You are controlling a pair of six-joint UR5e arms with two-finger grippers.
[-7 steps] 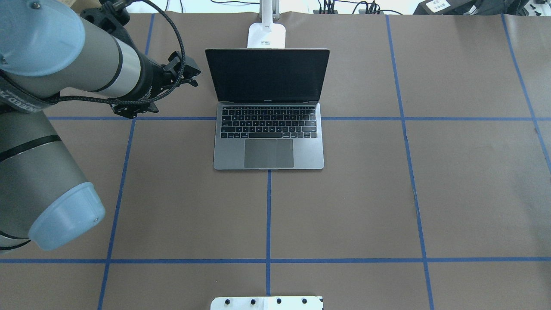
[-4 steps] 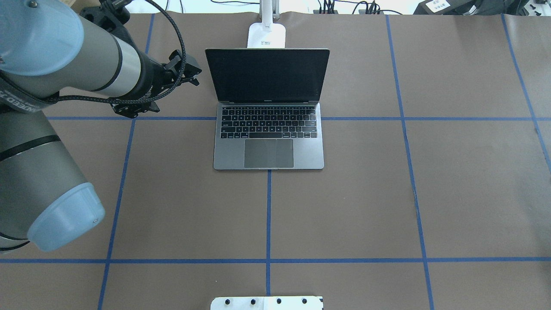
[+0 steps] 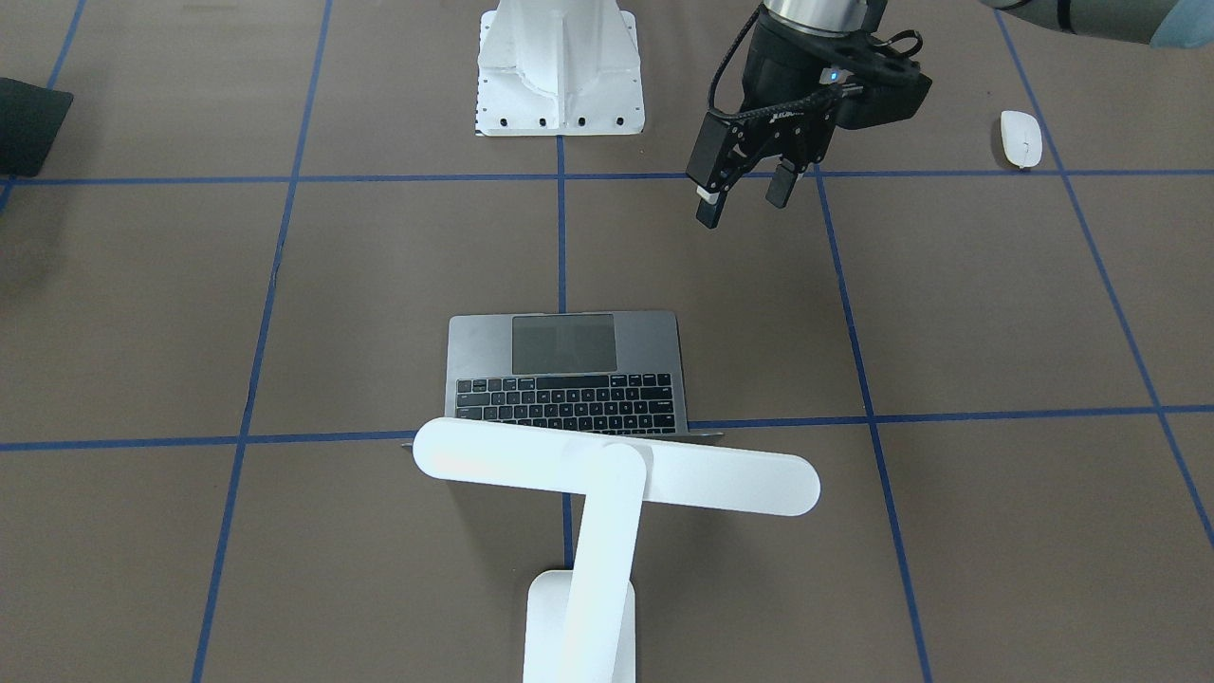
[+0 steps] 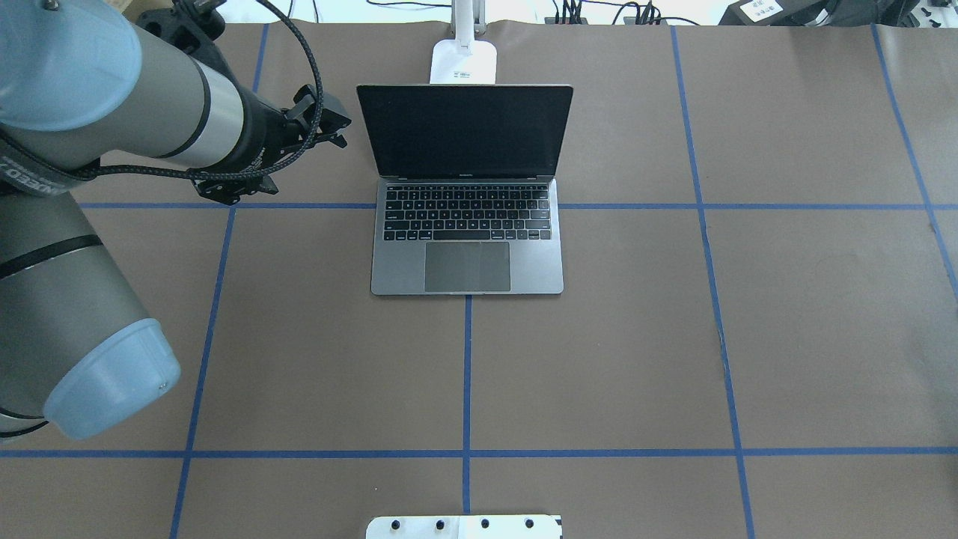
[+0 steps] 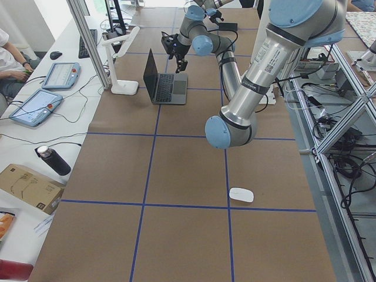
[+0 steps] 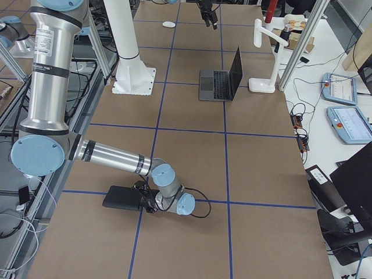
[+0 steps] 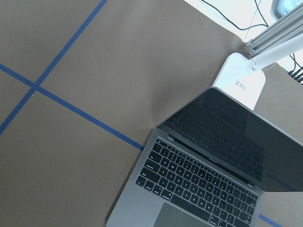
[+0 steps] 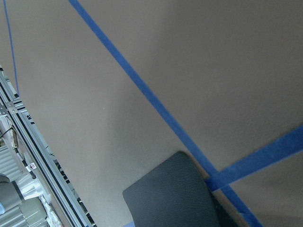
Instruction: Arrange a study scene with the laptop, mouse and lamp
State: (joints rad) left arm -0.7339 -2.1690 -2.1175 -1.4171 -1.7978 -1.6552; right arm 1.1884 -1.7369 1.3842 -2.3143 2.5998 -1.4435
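Note:
The laptop stands open at the table's middle, dark screen upright; it also shows in the front view and the left wrist view. The white lamp stands behind it, its bar head over the screen and its base on the table. The white mouse lies far off on my left side, near the table's near edge. My left gripper is open and empty, in the air left of the laptop. My right gripper, low over the table, shows only in the exterior right view, so I cannot tell its state.
A flat black mat lies at my right end of the table, right by the right wrist. The white ribbed pedestal stands at the near edge. Blue tape lines grid the brown surface. Cables and tablets lie past the far edge.
My left arm and gripper have barely moved. The laptop and lamp have not moved.

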